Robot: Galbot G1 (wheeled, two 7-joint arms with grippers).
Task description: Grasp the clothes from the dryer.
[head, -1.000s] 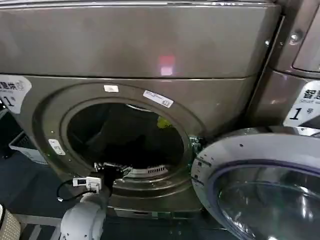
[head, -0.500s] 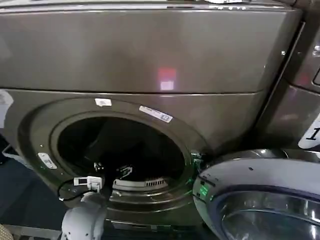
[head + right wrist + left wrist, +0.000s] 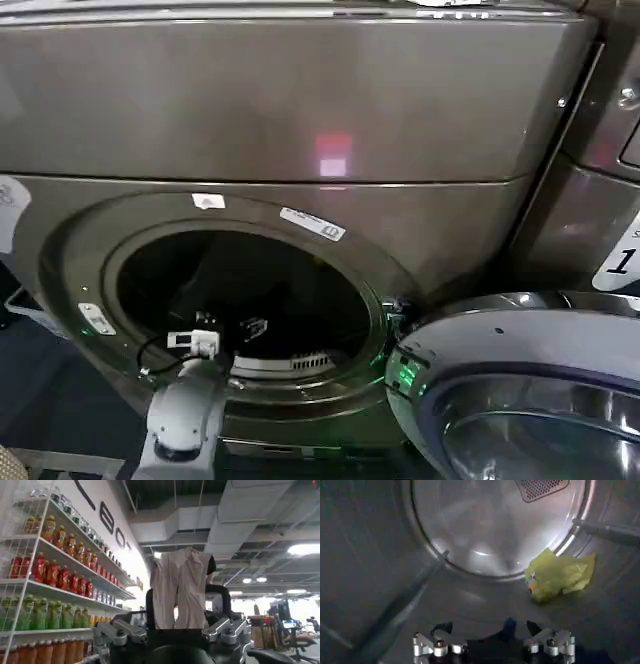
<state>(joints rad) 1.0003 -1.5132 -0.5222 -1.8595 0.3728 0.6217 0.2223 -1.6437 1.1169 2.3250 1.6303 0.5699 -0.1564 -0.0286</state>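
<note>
Laundry corner inside a shop-like demo hall. Big bronze front-loading dryer (image 3: 300, 120) with open door (image 3: 520, 390), numbered sticker (image 3: 10, 205), and a twin machine (image 3: 610, 130) just beside it. Elsewhere, white wire shelves (image 3: 55, 587) packed with bottled drinks (image 3: 50, 575), large wall lettering (image 3: 107, 517), exposed ceiling ducts (image 3: 200, 522), strip lights, and an office chair (image 3: 287, 625) far back.

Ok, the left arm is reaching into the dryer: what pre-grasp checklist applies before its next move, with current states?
1. Dryer door swung open: ok.
2. Left end effector inside the drum, fingers apart: ok.
3. Yellow-green cloth visible, unobstructed: ok.
4. Cloth centred between the fingers: not ok, it lies off to one side and farther in.
5. Right end effector free: ok, its fingers are open and empty.
</note>
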